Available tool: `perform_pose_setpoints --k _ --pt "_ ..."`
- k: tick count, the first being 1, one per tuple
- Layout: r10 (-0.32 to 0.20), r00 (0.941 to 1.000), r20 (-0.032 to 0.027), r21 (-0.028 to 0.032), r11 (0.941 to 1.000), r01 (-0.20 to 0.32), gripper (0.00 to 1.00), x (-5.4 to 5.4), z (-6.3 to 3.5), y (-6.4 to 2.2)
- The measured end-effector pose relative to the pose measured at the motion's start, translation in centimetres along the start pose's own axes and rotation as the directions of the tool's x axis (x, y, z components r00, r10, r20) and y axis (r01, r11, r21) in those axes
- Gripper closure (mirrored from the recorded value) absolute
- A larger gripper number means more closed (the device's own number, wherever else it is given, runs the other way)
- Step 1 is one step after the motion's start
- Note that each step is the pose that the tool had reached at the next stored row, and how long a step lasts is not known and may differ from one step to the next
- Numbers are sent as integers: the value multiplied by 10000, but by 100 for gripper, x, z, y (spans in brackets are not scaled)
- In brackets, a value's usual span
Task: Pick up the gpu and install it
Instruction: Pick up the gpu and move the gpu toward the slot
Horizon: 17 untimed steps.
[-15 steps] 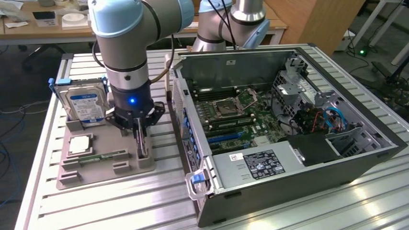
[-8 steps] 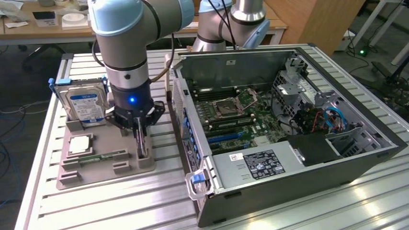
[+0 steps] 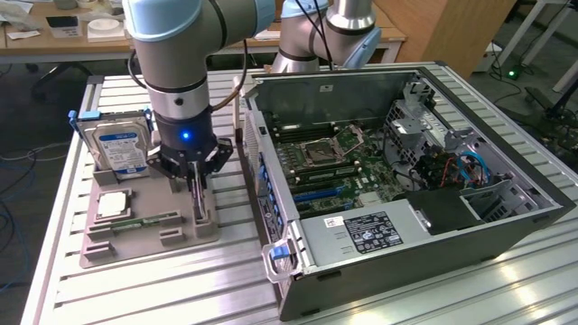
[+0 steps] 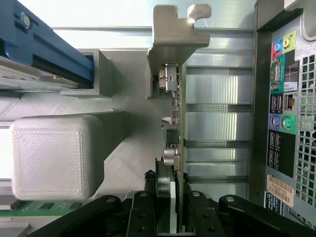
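- Pincer (image 3: 199, 206) is closed onto both faces of the gpu (image 4: 178, 116), which stands on edge in its holder (image 3: 145, 237).
- In the exterior view the gpu's long axis runs 12-to-6, and the open case (image 3: 325, 91) lies at 3 o'clock.

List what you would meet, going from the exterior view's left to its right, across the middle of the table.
hard drive → robot's hand → motherboard inside the open case → blue cables

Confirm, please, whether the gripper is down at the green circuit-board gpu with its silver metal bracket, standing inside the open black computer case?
Not quite: the gripper is down at the gpu, but it stands in the grey plastic holder beside the case, as the exterior view shows.
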State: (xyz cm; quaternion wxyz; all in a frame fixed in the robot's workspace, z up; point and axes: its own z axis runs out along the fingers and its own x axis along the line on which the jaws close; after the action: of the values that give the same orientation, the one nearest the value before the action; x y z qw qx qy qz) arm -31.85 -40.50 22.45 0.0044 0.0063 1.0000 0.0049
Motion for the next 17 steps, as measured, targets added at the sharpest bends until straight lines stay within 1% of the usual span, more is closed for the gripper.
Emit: perform_pose_setpoints --k 5,17 --pt "0 10000 0 1 10000 0 72 0 -3 0" --pt "0 10000 -1 1 10000 0 72 0 -81 0"
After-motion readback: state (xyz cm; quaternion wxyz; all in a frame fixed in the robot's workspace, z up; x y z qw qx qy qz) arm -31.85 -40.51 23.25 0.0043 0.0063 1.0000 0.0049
